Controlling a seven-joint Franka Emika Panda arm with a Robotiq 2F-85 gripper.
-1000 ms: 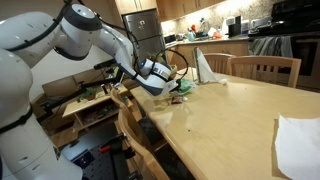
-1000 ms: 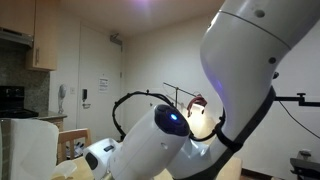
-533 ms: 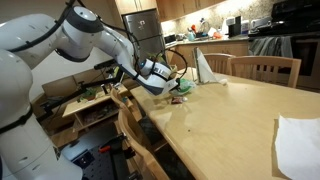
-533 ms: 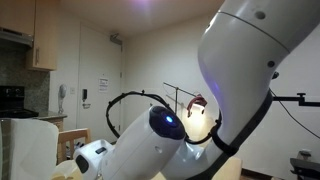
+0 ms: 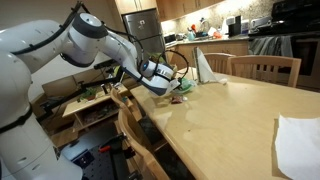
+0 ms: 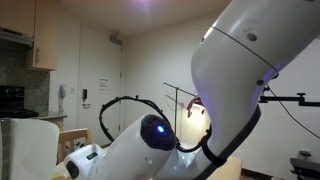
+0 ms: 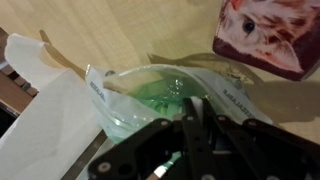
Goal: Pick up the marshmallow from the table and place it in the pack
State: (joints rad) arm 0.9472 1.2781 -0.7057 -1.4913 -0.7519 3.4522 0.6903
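At the left of an exterior view the white arm (image 5: 60, 45) rises from its base, bends at a raised elbow and reaches forward and down toward the far-left corner of the wooden worktop (image 5: 225, 115). Its forearm slopes down to the gripper (image 5: 170, 85), which tilts toward the worktop's edge. Just beside its tip is the pack (image 5: 184, 87), seen here only as a small green and clear patch. A white cloth (image 5: 203, 67) stands behind it, and a white sheet (image 5: 297, 142) lies well apart at the far right.

In an exterior view from the opposite side the arm (image 6: 250, 70) fills most of the frame, with a blue light (image 6: 155, 127) glowing on the wrist section low in the middle. The worktop is mostly hidden.

In the wrist view a crumpled white paper (image 7: 45, 85) lies at the left. The clear pack (image 7: 150, 95) sits in the middle, mouth open, with green contents inside. The gripper (image 7: 195, 120) hangs directly over it, jaws drawn narrowly together. Whether they pinch anything I cannot tell. The marshmallow cannot be picked out on its own. At the upper right stands a printed box (image 7: 268, 35), just beside the pack.
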